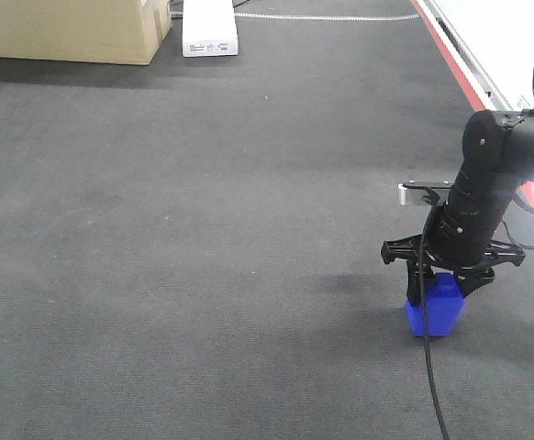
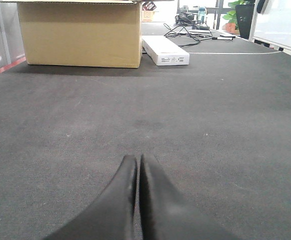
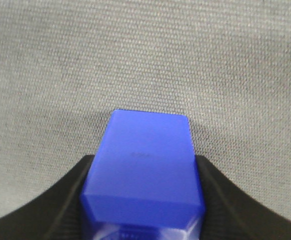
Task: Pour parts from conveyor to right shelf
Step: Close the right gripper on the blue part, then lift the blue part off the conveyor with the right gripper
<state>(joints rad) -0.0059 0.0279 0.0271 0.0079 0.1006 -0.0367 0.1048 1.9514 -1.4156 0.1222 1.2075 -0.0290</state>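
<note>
Right gripper (image 1: 443,288) has its 2 black fingers (image 3: 60,210) pinched onto the blue block (image 1: 435,316). In the right wrist view they press against its left and right faces with no gap showing on either side, spread only as far as the block (image 3: 143,165) is wide. The block looks to be sitting on the dark grey conveyor (image 1: 203,229) with a soft shadow around its base, though I can't tell for sure whether it's fully resting there. It's well away from the cardboard box (image 1: 65,27), over on the diagonally opposite side of the front view. The right arm comes in from the side away from the cardboard box and slants steeply down, wrist almost vertical over the block, with a black cable (image 1: 429,367) trailing off it toward the camera. The left gripper (image 2: 137,165) has its 2 fingers (image 2: 120,200) pressed flat together with nothing between them, just a thin seam. It sits low and about level over the felt, pointing straight toward the cardboard box (image 2: 80,35) from well back. A white box (image 1: 209,32) lies just beside the cardboard box on the block's side of it. The red stripe (image 1: 450,64) runs along the conveyor edge farthest from the cardboard box.
</note>
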